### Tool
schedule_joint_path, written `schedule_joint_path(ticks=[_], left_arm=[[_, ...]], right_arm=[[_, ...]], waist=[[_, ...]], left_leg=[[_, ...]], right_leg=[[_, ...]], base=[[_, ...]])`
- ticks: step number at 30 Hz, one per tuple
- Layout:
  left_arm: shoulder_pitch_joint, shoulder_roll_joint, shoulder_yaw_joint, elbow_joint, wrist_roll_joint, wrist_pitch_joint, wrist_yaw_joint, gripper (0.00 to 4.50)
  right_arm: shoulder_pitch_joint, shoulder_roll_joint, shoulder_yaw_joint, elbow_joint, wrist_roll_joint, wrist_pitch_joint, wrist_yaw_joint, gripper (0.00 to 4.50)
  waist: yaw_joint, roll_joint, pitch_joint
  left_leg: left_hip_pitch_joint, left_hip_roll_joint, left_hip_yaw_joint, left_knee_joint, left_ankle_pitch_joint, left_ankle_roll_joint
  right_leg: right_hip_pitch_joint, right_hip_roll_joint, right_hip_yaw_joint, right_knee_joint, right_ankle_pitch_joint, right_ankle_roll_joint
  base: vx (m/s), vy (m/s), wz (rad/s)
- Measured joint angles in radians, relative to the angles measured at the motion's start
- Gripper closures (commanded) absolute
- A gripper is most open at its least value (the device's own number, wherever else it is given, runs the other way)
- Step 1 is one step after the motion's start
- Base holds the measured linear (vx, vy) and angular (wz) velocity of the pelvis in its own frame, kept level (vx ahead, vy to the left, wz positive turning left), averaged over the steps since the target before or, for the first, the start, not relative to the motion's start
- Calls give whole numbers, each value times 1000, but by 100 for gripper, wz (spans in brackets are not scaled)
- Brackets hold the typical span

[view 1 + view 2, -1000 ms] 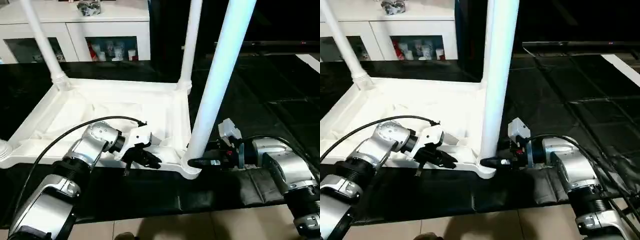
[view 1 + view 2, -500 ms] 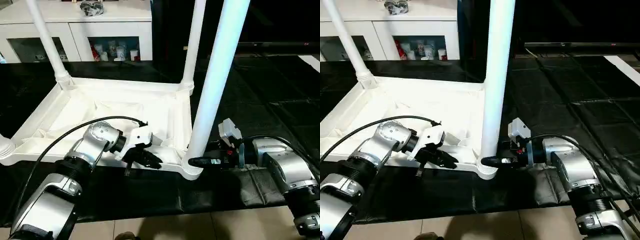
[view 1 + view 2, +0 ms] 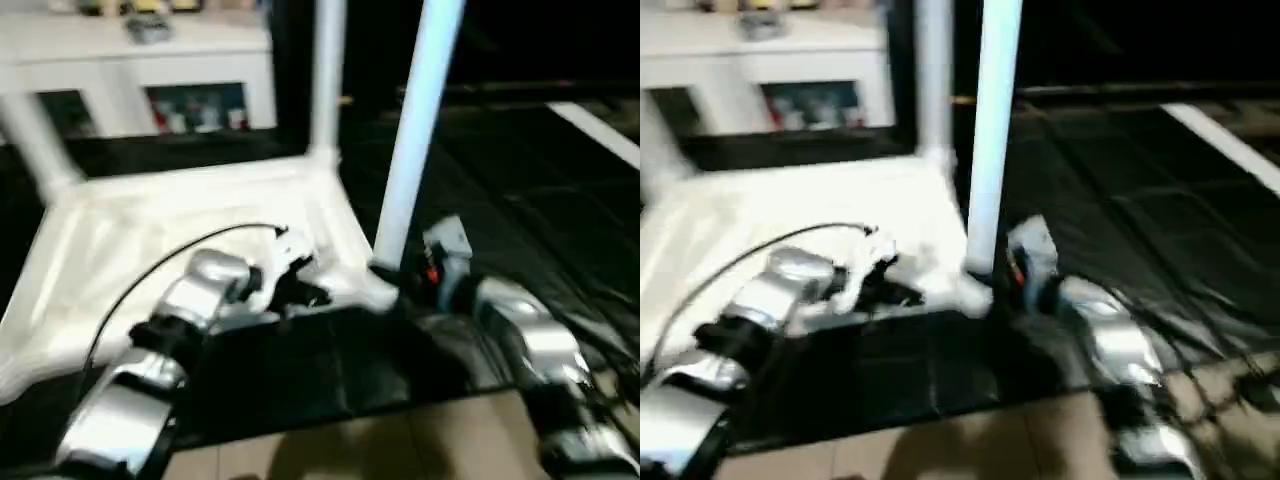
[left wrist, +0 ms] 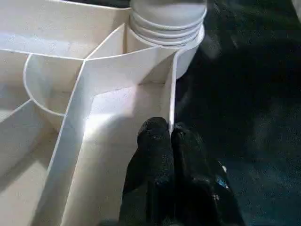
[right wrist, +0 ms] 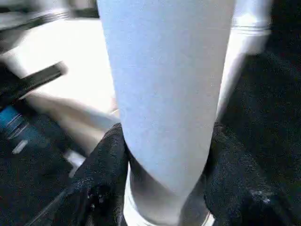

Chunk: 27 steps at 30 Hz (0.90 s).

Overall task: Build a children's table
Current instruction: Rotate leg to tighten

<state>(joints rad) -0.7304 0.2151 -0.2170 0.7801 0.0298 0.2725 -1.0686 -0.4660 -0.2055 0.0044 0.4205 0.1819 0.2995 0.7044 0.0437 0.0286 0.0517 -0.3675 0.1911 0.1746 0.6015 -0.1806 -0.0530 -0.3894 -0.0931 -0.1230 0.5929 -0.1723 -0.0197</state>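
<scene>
The white table top [image 3: 120, 235] lies upside down on the black mat, ribs facing up. Three tapered white legs stand in its corner sockets: the near right leg [image 3: 415, 130], the far right leg [image 3: 325, 80] and the far left leg [image 3: 30, 150]. My left gripper [image 4: 170, 134] is shut on the top's thin near rim wall [image 4: 172, 89], just beside the near right socket [image 4: 167, 28]. My right gripper [image 5: 164, 188] grips the foot of the near right leg [image 5: 164, 84], one black finger [image 5: 106, 160] on each side.
A white cabinet with glass doors [image 3: 150, 60] stands behind the table. Black mat [image 3: 520, 180] covers the work table to the right and in front. Tan floor [image 3: 380, 450] shows at the near edge. A black cable [image 3: 170, 270] loops over my left forearm.
The whole picture has swung and blurred, so the camera has moved. Both grippers keep the same holds on the rim and on the near right leg.
</scene>
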Motion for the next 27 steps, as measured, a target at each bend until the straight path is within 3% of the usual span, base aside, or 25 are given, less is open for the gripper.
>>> schedule_joint_path(ticks=[3, 8, 9, 10, 13, 14, 17, 20, 27], left_arm=[[-33, -39, 25, 29, -3, 42, 112, 450], [-49, -62, 46, 28, 2, 63, 189, 450], [-51, -63, 47, 25, 4, 65, 190, 450], [-51, -63, 47, 22, 4, 65, 190, 450], [-51, -55, 45, 16, 5, 61, 184, 450], [-51, -52, 44, 16, 5, 59, 179, 450], [-45, -37, 40, 16, 5, 44, 156, 450], [-38, -22, 33, 16, 5, 24, 130, 450], [-26, 28, 2, 14, 6, -52, 30, 450]], right_arm=[[-81, 51, -16, 79, -36, 8, -134, 256], [-138, 81, -21, 128, -79, -3, -216, 256], [-140, 82, -21, 135, -83, -19, -216, 221], [-141, 82, -21, 137, -87, -29, -216, 186], [-138, 94, -21, 141, -88, -52, -216, 180], [-134, 94, -21, 141, -88, -60, -213, 150], [-119, 94, -21, 137, -73, -75, -175, 138], [-98, 88, -21, 124, -63, -88, -135, 96], [-40, 7, -2, 71, -21, -114, 42, 41]], waist=[[-15, 0, 0], [-10, -1, 0], [-7, -1, 0], [-5, -1, 0], [-5, -1, 0], [-5, -1, 0], [-6, -1, 0], [-3, -1, 0], [11, -1, 0]], left_leg=[[-2, -1, 0, 0, 0, 0], [-8, -1, 1, -4, 0, 0], [-8, -1, 1, -6, 2, 3], [-9, -1, 1, -7, 1, 4], [-11, 0, 2, -7, -1, 6], [-12, 0, 2, -7, -1, 6], [-12, 0, 2, -6, -1, 6], [-11, 0, 2, -5, 0, 6], [-11, 0, 2, -4, 0, 6]], right_leg=[[-3, 0, 2, 1, 2, -1], [-13, 0, 2, 3, 12, -6], [-14, 1, 2, 3, 9, -6], [-15, 1, 2, 3, 8, -7], [-17, 1, 2, 3, 6, -8], [-17, 1, 2, 3, 6, -8], [-18, 1, 2, 4, 6, -8], [-17, 1, 2, 4, 7, -8], [-17, 1, 2, 5, 7, -8]], base=[[0, 0, 0], [23, -7, 0], [60, -19, 1], [56, -14, 1], [0, 0, 0], [0, 0, 0], [0, 0, 0], [0, 0, 0], [0, 0, 0]])
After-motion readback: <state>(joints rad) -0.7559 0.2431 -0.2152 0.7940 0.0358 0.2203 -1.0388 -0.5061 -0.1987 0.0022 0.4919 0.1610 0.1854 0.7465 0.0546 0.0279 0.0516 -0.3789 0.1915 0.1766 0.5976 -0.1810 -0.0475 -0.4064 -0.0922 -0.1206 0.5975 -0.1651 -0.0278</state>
